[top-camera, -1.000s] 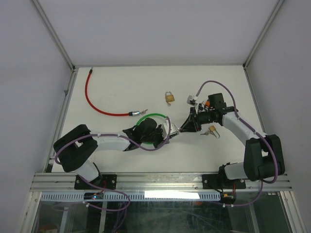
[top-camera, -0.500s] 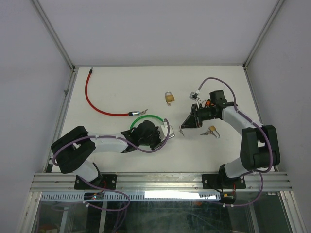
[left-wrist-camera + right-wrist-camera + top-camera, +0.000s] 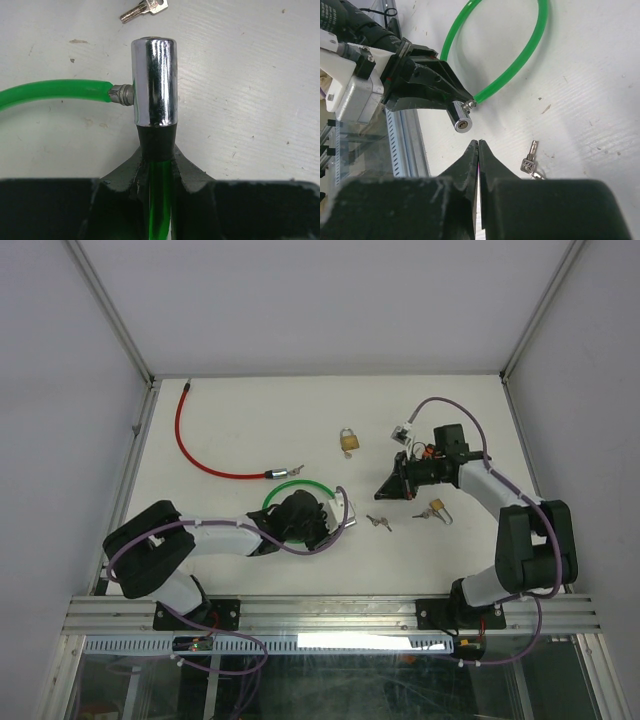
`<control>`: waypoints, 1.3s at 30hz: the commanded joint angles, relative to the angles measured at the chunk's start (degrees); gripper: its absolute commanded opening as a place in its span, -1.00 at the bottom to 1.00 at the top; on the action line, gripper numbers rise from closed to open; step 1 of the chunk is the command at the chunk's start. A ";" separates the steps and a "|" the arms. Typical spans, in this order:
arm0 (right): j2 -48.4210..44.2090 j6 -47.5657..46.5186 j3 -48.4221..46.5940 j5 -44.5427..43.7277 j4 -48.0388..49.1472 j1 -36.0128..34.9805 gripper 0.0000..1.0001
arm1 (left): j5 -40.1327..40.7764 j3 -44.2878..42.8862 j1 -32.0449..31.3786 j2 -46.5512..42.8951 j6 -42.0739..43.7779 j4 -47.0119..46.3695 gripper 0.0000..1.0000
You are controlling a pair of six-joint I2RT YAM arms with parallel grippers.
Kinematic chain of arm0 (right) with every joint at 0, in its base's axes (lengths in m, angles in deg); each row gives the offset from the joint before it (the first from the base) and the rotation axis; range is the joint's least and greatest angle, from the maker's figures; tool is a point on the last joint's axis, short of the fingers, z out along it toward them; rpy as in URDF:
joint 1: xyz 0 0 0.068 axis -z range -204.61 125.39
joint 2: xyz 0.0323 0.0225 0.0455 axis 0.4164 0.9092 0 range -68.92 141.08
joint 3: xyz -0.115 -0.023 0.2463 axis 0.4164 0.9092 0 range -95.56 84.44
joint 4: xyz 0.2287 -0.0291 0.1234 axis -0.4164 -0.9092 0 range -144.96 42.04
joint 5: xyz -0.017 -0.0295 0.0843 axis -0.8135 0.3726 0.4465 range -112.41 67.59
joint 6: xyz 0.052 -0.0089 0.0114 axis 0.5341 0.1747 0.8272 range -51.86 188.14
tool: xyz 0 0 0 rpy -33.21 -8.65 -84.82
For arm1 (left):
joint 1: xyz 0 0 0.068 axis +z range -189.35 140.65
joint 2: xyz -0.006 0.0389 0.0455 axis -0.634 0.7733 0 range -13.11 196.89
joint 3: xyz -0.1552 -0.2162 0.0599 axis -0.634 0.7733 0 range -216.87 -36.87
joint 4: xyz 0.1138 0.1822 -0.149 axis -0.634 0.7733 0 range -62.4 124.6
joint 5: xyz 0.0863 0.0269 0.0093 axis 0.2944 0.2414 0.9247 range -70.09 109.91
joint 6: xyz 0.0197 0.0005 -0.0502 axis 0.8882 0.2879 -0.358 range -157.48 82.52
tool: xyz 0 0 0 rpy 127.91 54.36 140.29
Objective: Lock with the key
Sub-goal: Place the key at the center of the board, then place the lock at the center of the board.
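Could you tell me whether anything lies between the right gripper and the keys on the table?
Nothing visible does: the keys lie on bare table just beside the shut right gripper, apart from the lock cylinder in the left gripper.

Keys (image 3: 379, 522) on table (image 3: 250, 430), between cable lock (image 3: 350, 519) and padlock (image 3: 436, 508).

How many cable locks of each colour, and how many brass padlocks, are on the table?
Red cable lock: 1
Green cable lock: 1
Brass padlocks: 2, one and one
Total: 4
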 commanded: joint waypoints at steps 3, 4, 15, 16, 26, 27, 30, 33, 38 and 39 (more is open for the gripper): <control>-7.66 -3.52 1.51 -1.76 4.41 -0.15 -1.00 | -2.48 1.62 -0.37 -4.66 -4.77 -5.83 -1.00; -9.13 -5.72 2.02 -1.49 4.53 -0.18 -1.00 | -2.88 2.06 -0.34 -5.43 -5.31 -6.52 -1.00; -27.23 -52.86 12.28 2.62 -2.58 -2.86 0.13 | -9.11 8.53 0.52 -19.50 -12.00 -17.42 -1.00; -26.97 -54.72 12.11 1.48 -3.30 -3.69 0.14 | -10.10 8.72 0.94 -20.61 -12.82 -18.32 -1.00; -14.17 -68.06 2.11 -1.50 -20.61 -5.71 -0.07 | -33.46 8.74 12.73 -24.08 -34.80 -36.87 -1.00; -14.23 -67.50 1.09 -0.52 -21.50 -5.73 -0.06 | -36.04 8.54 13.81 -22.95 -37.55 -39.78 -1.00; -16.68 -57.34 -0.60 0.91 -16.81 -5.71 0.08 | -42.01 6.89 15.60 -19.17 -43.72 -46.87 -1.00; -20.13 -44.93 -2.89 -0.36 -10.38 -5.71 0.19 | -45.88 4.29 16.74 -16.55 -46.61 -48.76 -1.00; -24.23 -27.63 -4.62 0.44 1.93 -5.75 0.44 | -50.01 0.88 17.71 -14.19 -49.88 -51.47 -1.00; -24.37 -24.17 -4.27 1.16 4.88 -5.83 0.46 | -50.52 0.36 17.65 -13.86 -50.62 -52.30 -1.00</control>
